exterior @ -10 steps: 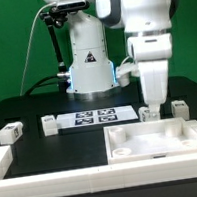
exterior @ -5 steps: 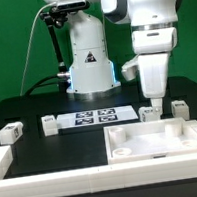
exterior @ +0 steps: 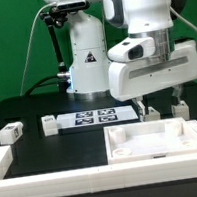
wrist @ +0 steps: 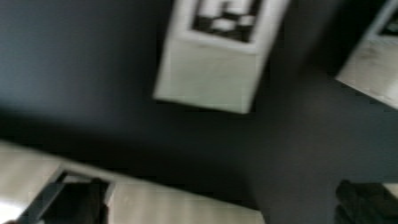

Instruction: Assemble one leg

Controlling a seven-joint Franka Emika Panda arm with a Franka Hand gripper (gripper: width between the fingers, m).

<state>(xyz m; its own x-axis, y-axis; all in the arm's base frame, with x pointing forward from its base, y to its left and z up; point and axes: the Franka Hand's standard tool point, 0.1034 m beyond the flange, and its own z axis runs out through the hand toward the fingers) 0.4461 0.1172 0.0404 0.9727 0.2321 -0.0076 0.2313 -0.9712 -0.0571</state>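
Wrist view gives us the jaws spread wide, dark fingers far apart with nothing between them. Ahead of the jaws we see a leg resting untouched on the dark worktop, its tag at the end farther from them. A second leg sits off to one side, cut by the frame. In the exterior view the jaws hang low near the far rim of the tray. Farther out, toward the exterior view's left, we find the marker board, a third leg and a fourth leg.
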